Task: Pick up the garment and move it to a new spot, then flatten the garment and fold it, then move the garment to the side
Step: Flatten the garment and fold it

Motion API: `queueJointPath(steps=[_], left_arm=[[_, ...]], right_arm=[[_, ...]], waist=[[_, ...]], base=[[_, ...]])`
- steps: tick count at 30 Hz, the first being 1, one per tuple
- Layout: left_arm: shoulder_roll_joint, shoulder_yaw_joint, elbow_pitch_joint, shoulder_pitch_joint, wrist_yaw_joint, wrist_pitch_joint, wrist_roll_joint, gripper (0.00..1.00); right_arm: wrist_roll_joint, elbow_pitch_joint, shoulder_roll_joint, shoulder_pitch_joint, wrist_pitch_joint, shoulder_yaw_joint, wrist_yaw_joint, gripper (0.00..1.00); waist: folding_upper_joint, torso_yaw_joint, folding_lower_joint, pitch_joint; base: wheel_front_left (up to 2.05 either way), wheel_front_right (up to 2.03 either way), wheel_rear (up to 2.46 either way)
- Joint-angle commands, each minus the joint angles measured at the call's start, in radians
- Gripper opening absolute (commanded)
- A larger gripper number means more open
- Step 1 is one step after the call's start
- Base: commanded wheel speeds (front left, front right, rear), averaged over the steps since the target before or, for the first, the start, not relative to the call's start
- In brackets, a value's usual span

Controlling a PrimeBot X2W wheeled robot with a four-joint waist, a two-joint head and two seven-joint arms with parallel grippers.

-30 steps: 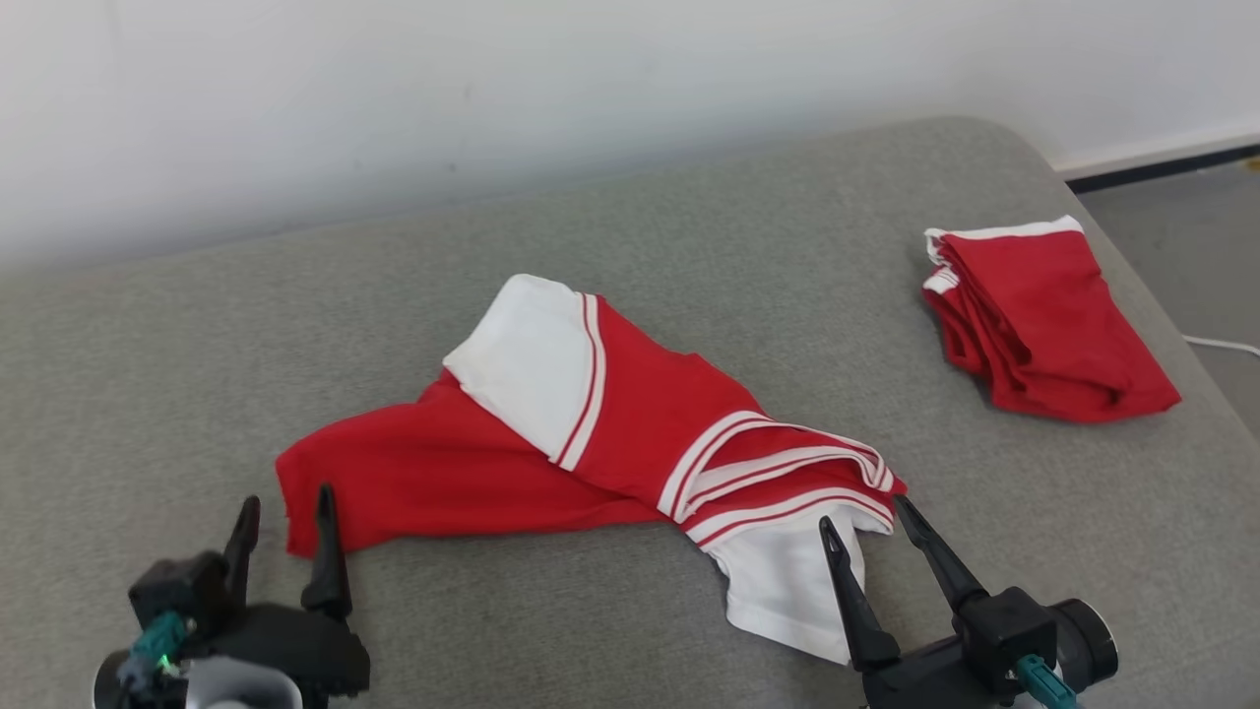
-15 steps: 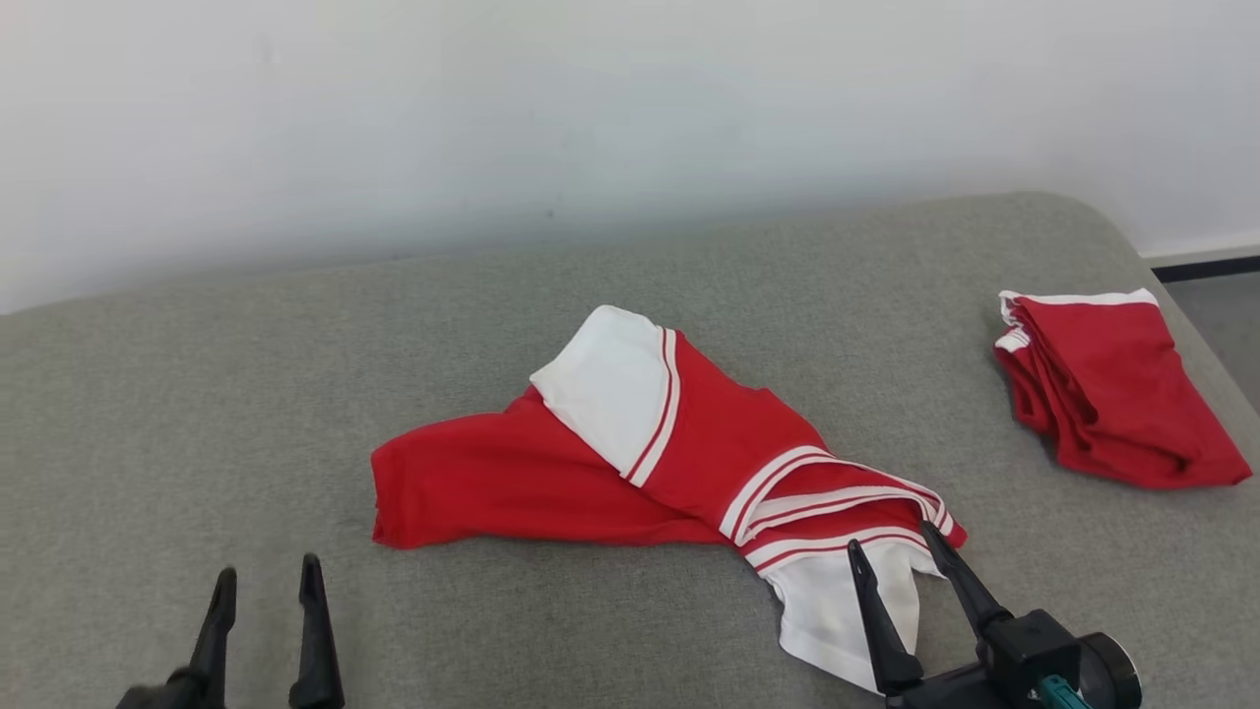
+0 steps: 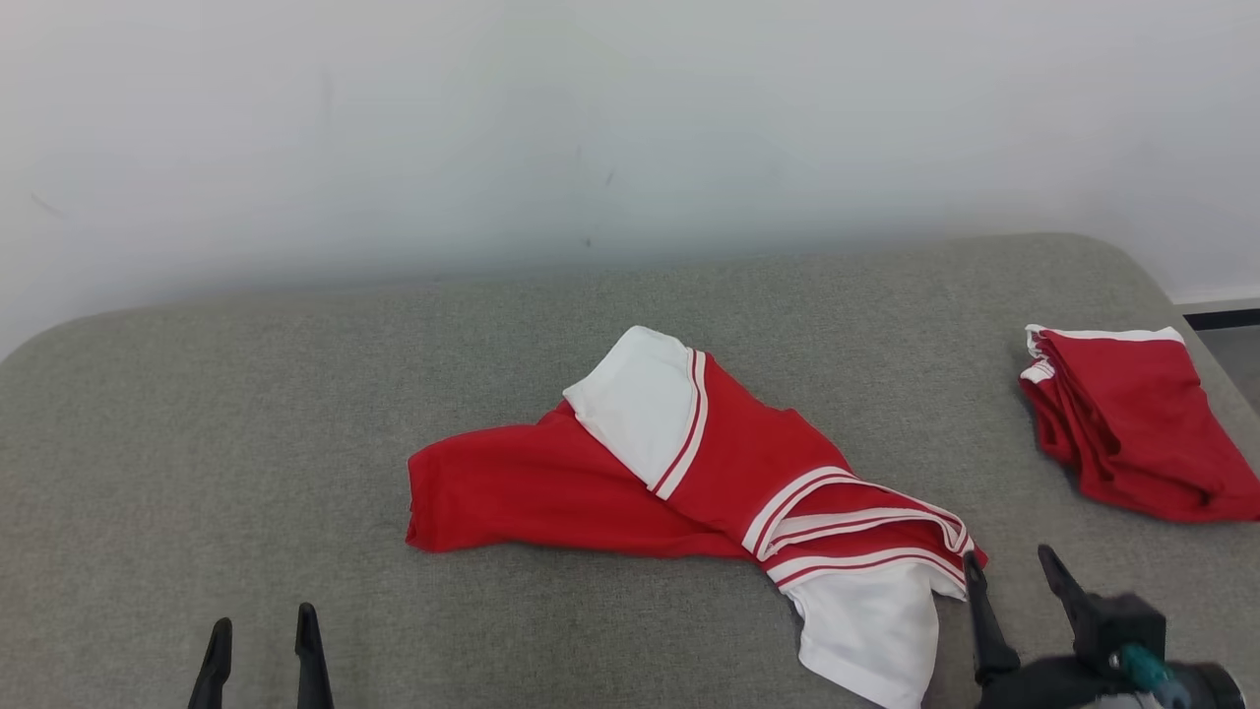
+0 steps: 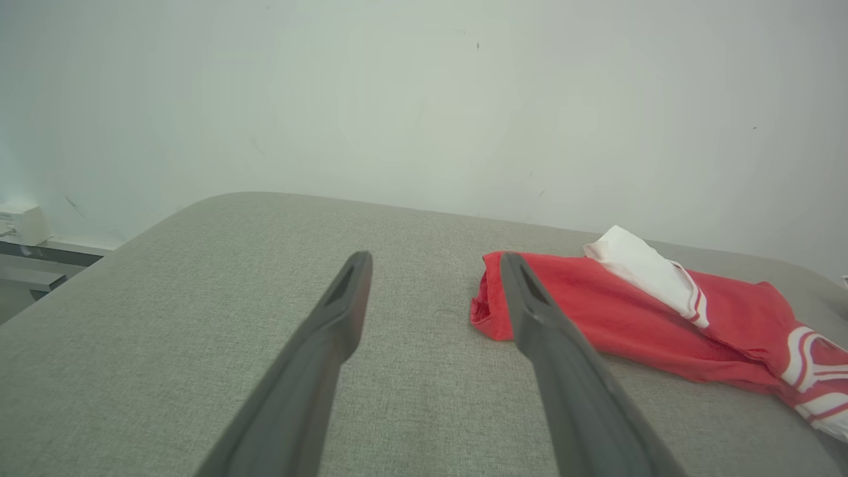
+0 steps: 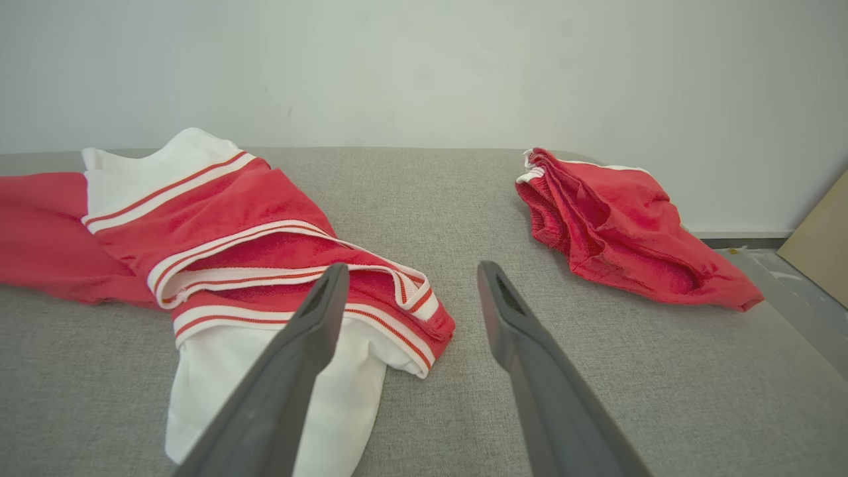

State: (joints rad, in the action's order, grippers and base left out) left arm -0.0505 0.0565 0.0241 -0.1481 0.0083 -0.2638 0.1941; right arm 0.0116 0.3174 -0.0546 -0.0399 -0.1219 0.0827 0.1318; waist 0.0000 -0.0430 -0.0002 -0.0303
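Observation:
The garment (image 3: pixel 689 473) is red with white panels and striped bands, lying crumpled in the middle of the grey padded surface (image 3: pixel 246 414). My left gripper (image 3: pixel 264 620) is open at the bottom left, well short of the garment's red left corner. In the left wrist view the left gripper (image 4: pixel 434 257) has nothing between its fingers, and the garment (image 4: pixel 596 318) lies just beyond its right finger. My right gripper (image 3: pixel 1009 556) is open just right of the white hem. The right wrist view puts the right gripper (image 5: pixel 412 265) at the striped edge of the garment (image 5: pixel 232 225).
A second red garment (image 3: pixel 1132 423), folded, lies at the surface's right edge, also seen as a folded pile (image 5: pixel 616 225) from the right wrist. A white wall (image 3: pixel 591 128) runs behind. The surface's rounded right end drops to the floor (image 3: pixel 1230 340). A tan board (image 5: pixel 821 245) leans there.
The head camera has lifted and turned, shifting the whole picture. Against the garment, my left gripper has drawn back from the red corner and my right gripper has slid off the white hem.

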Motion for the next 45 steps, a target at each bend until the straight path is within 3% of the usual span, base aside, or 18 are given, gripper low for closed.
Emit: queueJointPath(steps=[1, 12, 19, 28, 29, 30, 37, 45], left_arm=[[0.0, 0.001, -0.002, -0.006, 0.002, -0.001, 0.007, 1.0], [0.0, -0.03, -0.002, 0.015, 0.005, -0.001, 0.005, 1.0], [0.0, -0.041, -0.009, 0.037, 0.0, -0.001, -0.007, 1.0], [0.0, -0.048, -0.007, 0.064, -0.009, -0.001, -0.019, 1.0], [0.0, -0.048, -0.006, 0.063, -0.01, -0.001, -0.019, 1.0], [0.0, -0.049, -0.005, 0.064, -0.01, -0.001, -0.019, 1.0], [0.0, -0.054, -0.003, 0.043, -0.002, -0.001, -0.012, 1.0], [0.0, -0.061, -0.012, 0.039, 0.001, -0.001, -0.006, 1.0]], right_arm=[[0.009, 0.0, 0.001, -0.02, 0.007, 0.003, -0.003, 1.0], [0.021, 0.191, -0.066, -0.16, 0.233, 0.008, -0.003, 1.0], [0.018, 0.298, -0.079, -0.23, 0.246, 0.01, -0.003, 1.0], [0.003, 0.413, -0.09, -0.329, 0.187, -0.029, -0.003, 1.0], [0.0, 0.418, -0.091, -0.337, 0.173, -0.032, -0.003, 0.33], [-0.001, 0.425, -0.094, -0.345, 0.158, -0.034, -0.003, 0.0], [-0.013, 0.397, -0.086, -0.403, 0.085, -0.053, -0.003, 0.0], [-0.03, 0.355, -0.065, -0.5, 0.112, -0.103, -0.003, 0.0]], waist=[[0.0, 0.0, 0.0002, 0.0], [0.0, 0.004, 0.0002, 0.032], [0.0, 0.017, 0.0002, 0.079], [0.0, 0.03, 0.0002, 0.111], [0.0, 0.03, 0.0002, 0.111], [0.0, 0.031, 0.0002, 0.111], [0.0, 0.036, 0.0002, 0.095], [0.0, 0.045, 0.0002, 0.098]], base=[[0.0, 0.0, 0.0], [0.0, 0.0, 0.0], [0.0, 0.0, 0.0], [0.0, 0.0, 0.0], [0.0, 0.0, 0.0], [0.0, 0.0, 0.0], [0.0, 0.0, 0.0], [0.0, 0.0, 0.0]])
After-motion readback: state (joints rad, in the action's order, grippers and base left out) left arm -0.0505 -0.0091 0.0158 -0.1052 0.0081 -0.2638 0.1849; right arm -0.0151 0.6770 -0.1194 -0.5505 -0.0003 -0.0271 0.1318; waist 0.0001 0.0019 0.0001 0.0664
